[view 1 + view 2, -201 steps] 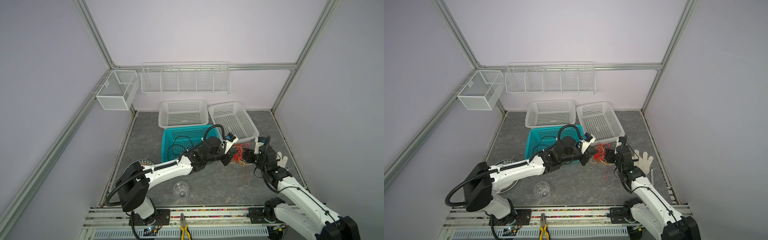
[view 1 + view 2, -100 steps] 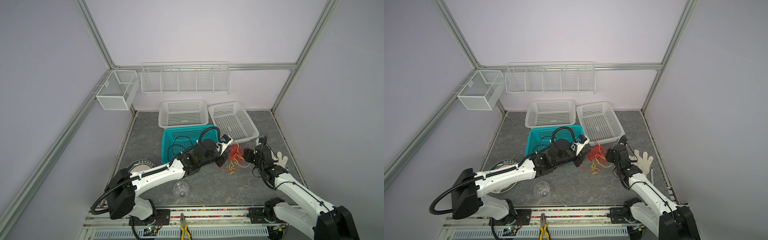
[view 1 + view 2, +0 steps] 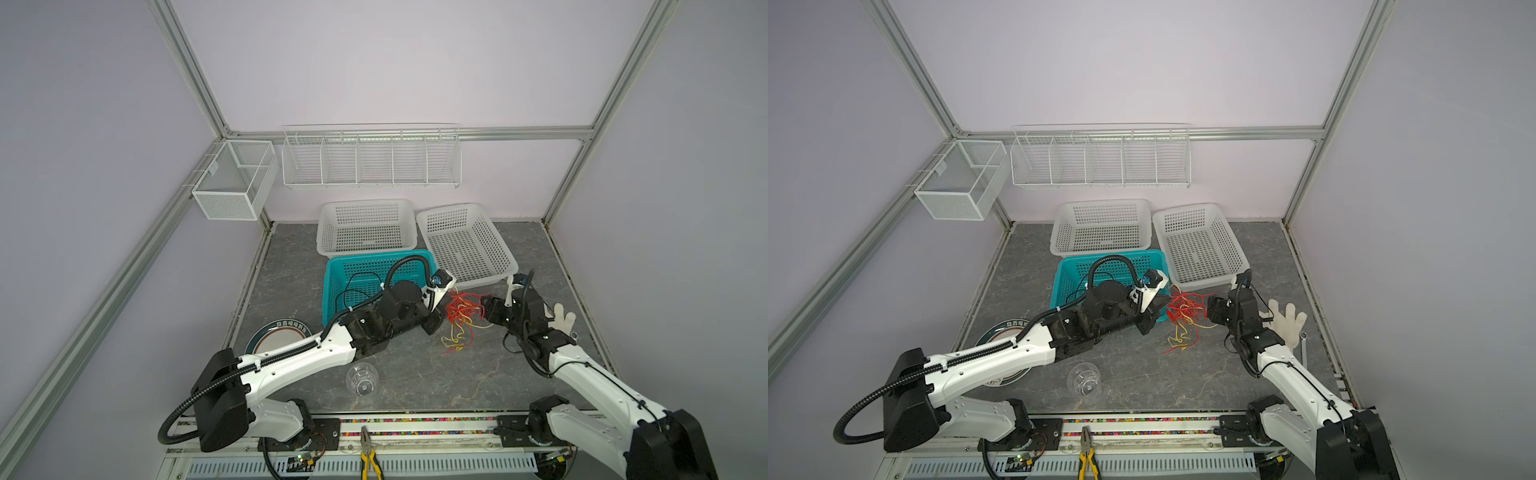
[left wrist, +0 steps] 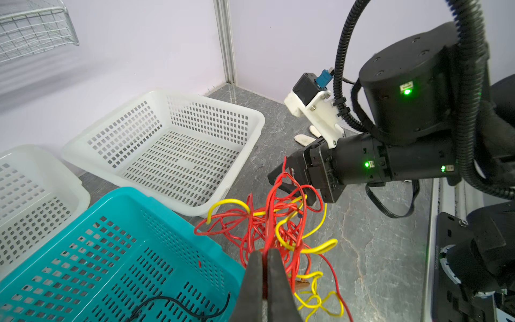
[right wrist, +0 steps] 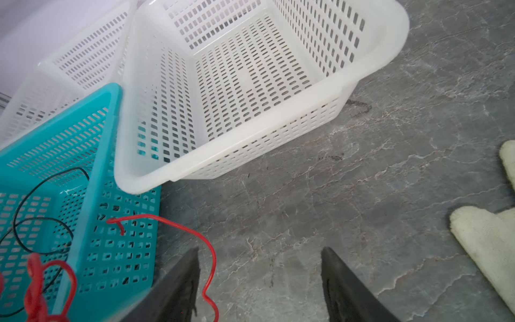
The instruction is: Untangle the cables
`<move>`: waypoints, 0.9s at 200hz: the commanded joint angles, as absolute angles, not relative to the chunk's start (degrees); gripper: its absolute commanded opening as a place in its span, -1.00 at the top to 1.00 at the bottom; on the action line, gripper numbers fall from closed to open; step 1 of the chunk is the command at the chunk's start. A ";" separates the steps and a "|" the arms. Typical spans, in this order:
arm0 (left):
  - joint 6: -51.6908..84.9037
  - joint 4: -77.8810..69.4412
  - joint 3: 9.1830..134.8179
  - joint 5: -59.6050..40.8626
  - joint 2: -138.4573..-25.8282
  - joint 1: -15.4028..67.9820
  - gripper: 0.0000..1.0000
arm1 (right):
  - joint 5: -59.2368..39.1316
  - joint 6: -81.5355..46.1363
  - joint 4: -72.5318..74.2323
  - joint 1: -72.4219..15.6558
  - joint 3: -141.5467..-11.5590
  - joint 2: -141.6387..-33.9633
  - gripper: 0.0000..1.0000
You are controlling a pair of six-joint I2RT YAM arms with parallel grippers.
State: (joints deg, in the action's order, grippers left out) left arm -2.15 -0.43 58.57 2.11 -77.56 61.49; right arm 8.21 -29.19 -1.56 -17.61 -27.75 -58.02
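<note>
Writing: the one piece of lettering we make out is a band of characters on the rim of the plate (image 3: 287,323). It shows in both top views, but it is too small for us to read.

Cables, look: the cables (image 4: 274,223) are thin red and yellow wires knotted into a loose ball of loops. Most of them are red, and the yellow loops thread through the ball and trail out below it.

Cables, place: in both top views the ball hangs between the two grippers, just beside the near right corner of the teal basket (image 3: 332,276) and in front of the right white basket (image 3: 505,272). Its loose ends reach down to the grey marbled table (image 3: 415,374).

Black cable: a single black cable (image 5: 41,195) lies loosely curled inside the teal basket, apart from the ball.

Left gripper: the left gripper (image 4: 264,258) is clenched on a red strand. In the left wrist view its fingers press together with the wire running out between them.

Right gripper: the jaws of the right gripper (image 5: 259,264) are spread wide at the right side of the ball. Red loops lie across its fingers (image 4: 278,171) and between them. We think they are draped there rather than pinched, though the view is crowded at that spot.

Nearby: a white glove (image 3: 563,322) lies beside the right arm. A clear glass cup (image 3: 362,378) stands near the front, and yellow-handled pliers (image 3: 368,451) rest on the front rail.
</note>
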 commanded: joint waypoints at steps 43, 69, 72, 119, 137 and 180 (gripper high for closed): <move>-0.84 -8.20 62.80 4.64 -83.72 60.56 1.00 | 4.13 -23.37 -16.84 -16.82 -30.49 -51.80 -0.40; -0.87 -7.76 63.98 5.71 -85.47 60.56 1.00 | 0.58 -23.29 -20.57 -16.96 -31.96 -47.62 -0.41; -0.84 -7.74 64.06 5.70 -85.65 60.56 1.00 | 0.33 -23.38 -20.98 -16.94 -32.18 -47.10 -0.41; -0.03 -7.71 65.13 5.93 -87.73 60.56 1.00 | -5.36 -24.58 -22.47 -16.93 -35.13 -42.73 -0.11; 0.08 -7.83 65.28 5.71 -88.32 60.56 1.00 | -7.09 -26.28 -20.46 -16.89 -35.59 -43.43 -0.09; -0.04 -7.12 65.38 5.78 -88.96 60.64 1.00 | -7.62 -29.74 -15.25 -16.88 -36.83 -46.85 -0.09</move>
